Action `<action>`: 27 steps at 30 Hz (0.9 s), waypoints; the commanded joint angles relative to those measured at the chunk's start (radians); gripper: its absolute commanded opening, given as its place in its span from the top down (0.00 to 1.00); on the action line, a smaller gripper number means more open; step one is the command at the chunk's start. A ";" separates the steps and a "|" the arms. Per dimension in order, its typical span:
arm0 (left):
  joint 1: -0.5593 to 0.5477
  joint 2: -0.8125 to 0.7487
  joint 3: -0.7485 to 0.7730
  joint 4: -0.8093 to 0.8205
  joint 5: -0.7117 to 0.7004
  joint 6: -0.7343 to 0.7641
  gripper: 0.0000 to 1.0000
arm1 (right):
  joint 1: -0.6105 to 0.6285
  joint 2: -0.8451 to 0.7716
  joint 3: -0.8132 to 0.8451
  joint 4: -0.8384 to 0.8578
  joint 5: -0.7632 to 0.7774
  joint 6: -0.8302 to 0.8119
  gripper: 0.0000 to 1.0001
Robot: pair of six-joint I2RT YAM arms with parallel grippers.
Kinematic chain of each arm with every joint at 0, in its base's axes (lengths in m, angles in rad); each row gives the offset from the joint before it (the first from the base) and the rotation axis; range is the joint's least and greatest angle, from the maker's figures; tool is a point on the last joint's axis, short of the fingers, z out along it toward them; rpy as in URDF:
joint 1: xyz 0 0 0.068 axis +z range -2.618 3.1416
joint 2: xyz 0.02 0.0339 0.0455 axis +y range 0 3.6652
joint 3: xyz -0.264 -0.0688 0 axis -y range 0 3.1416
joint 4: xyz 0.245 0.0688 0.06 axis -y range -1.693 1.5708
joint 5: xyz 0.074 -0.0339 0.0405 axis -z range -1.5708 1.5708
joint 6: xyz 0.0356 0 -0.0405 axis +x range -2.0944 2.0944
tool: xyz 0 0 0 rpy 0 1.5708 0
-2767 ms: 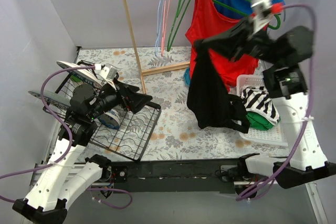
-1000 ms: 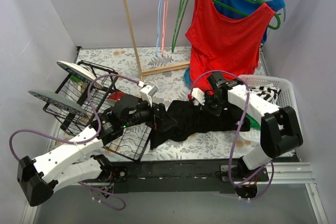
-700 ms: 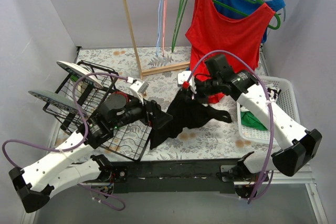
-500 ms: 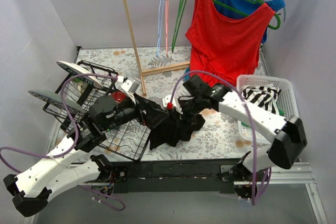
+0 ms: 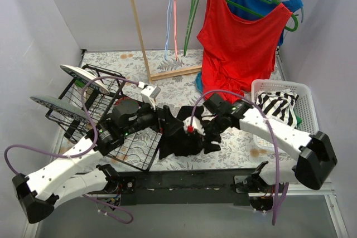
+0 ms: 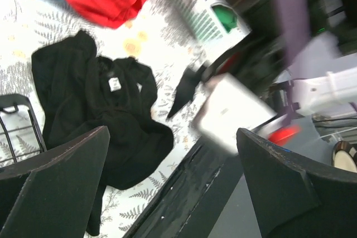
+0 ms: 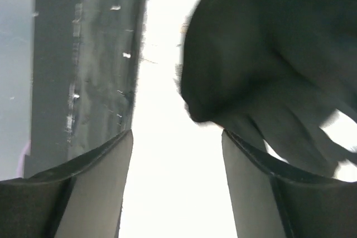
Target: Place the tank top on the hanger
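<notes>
Pinch 1 narrow strap of the tank top [image 5: 181, 140], crumpled on the floral worktop [image 5: 234, 146] under the gaping, empty left end effector [image 6: 172, 132] and right end effector [image 7: 177, 135]. Take 1 layer, lift clear, spread the neckline. Mind the wire rack [image 5: 139, 149] alongside. Far back, against pale walls [image 5: 33, 26]: the hanger [image 5: 192, 9], hung beside the wooden frame [image 5: 139, 37].

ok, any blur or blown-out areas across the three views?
Top external: sharp, evenly lit. Left wrist: the tank top is fairly crisp, but the right arm beyond it smears with motion blur. Right wrist: the table is blown out to white, and the fabric is a soft dark blur.
</notes>
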 commanded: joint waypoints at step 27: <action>-0.003 0.672 0.233 0.036 -0.181 0.157 0.11 | -0.407 0.299 -0.061 0.283 0.271 0.511 0.99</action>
